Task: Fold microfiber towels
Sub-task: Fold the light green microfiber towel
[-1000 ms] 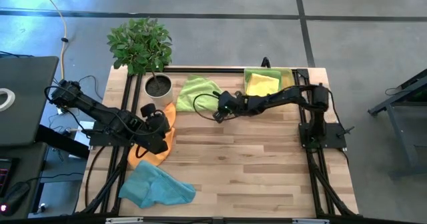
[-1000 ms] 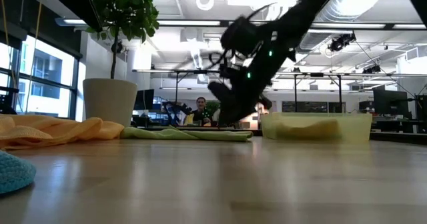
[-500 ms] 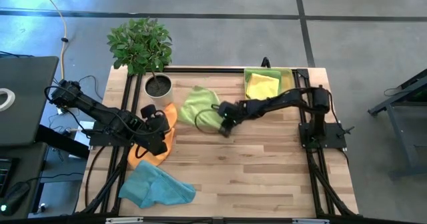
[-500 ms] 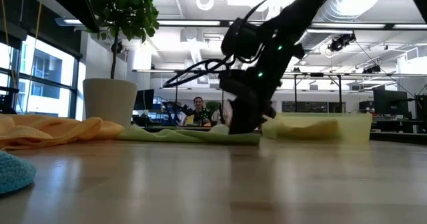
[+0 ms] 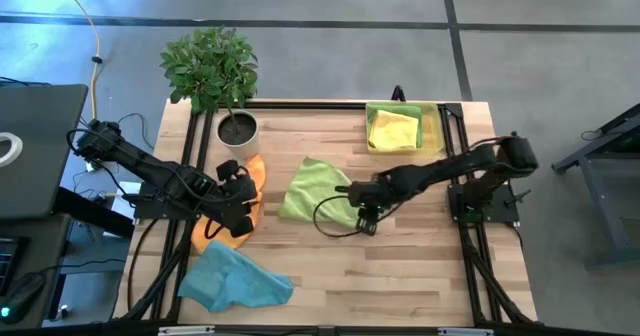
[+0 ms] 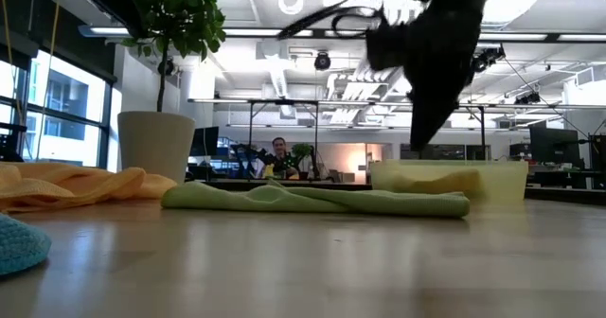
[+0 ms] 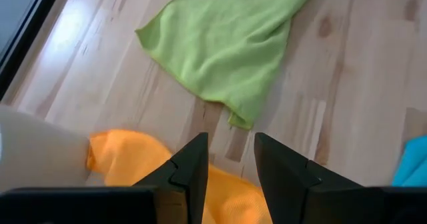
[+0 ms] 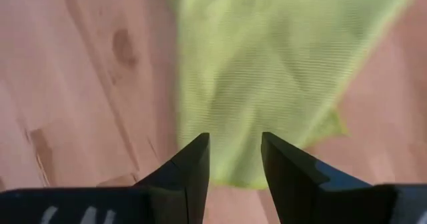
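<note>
The wooden table [image 5: 400, 266] carries my work. A lime green towel [image 5: 318, 189] lies crumpled and flat near its middle; the light blue towel [image 5: 235, 280] sits at the near left corner, the orange towel [image 5: 252, 171] under my left arm, and a yellow towel [image 5: 393, 129] in the translucent tray [image 5: 433, 128]. My right gripper [image 5: 364, 219] hangs released just over the green towel's edge. My left gripper [image 7: 230, 161] waits, unclenched, gripping nothing.

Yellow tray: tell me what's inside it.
The tray holds a folded yellow towel lying on a green towel, of which only an edge shows at the far side. Whatever else lies beneath is covered.
</note>
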